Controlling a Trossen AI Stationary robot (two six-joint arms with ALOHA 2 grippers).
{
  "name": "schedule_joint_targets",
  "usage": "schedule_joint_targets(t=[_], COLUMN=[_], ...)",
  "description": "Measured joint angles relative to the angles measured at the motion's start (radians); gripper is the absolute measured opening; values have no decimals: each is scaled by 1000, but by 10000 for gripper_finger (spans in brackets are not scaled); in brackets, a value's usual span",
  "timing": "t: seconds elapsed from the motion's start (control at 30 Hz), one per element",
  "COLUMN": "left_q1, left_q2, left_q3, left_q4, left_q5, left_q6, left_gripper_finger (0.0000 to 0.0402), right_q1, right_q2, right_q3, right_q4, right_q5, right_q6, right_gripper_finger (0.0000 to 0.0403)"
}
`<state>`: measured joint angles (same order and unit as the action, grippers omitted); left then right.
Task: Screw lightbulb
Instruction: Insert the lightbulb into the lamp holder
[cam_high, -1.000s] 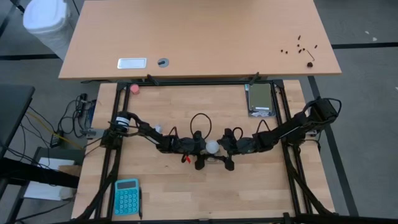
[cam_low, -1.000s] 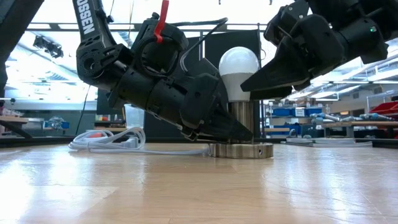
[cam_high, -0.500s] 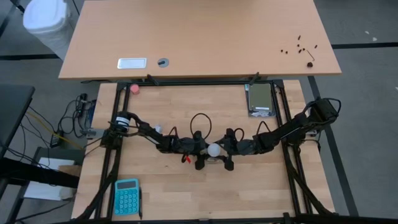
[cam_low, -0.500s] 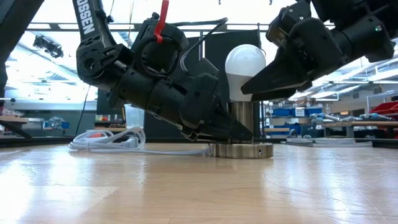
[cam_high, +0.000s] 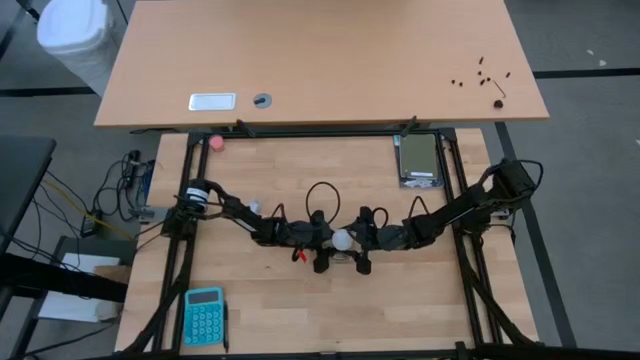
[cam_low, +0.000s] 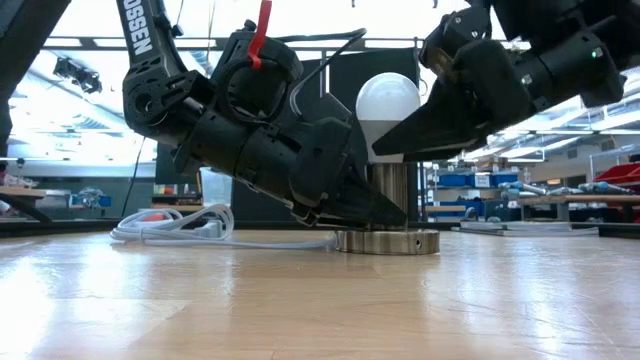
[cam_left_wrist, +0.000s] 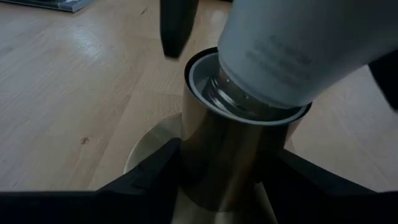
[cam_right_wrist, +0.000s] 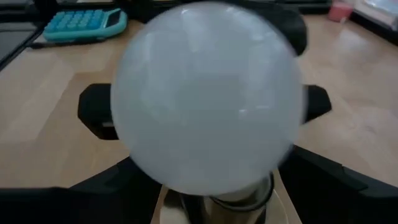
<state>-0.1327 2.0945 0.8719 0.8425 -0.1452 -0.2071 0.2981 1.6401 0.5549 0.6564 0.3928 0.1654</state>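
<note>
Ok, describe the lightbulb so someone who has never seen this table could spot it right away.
Look at the middle of the wooden table, where the two dark arms meet. The lightbulb sits tilted in the top of a metal socket, between the right gripper fingers. It is the only white frosted globe; the pink ball lies far off.

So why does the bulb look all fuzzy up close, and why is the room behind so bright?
In the right wrist view the lightbulb sits very near the lens, so it blurs and fills the picture; in the low view bright ceiling light behind washes out the top and leaves the arms dark; in the left wrist view the metal socket is sharper, with soft reflections.
</note>
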Motion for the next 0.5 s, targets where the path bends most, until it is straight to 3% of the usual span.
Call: schedule_joint_targets(t=[0.17, 0.5], left_q1=[0, 0], left_q2=[0, 0], left_q3=[0, 0], left_q4=[0, 0], left_q5=[5, 54], left_q6=[-2, 22], left_gripper_finger=[213, 213], right_q1=[-8, -129], right_q2=[24, 18], right_q3=[0, -27], right_q4=[56, 77], right_q5=[-54, -392], right_q6=[-119, -172], right_gripper_finger=[309, 309])
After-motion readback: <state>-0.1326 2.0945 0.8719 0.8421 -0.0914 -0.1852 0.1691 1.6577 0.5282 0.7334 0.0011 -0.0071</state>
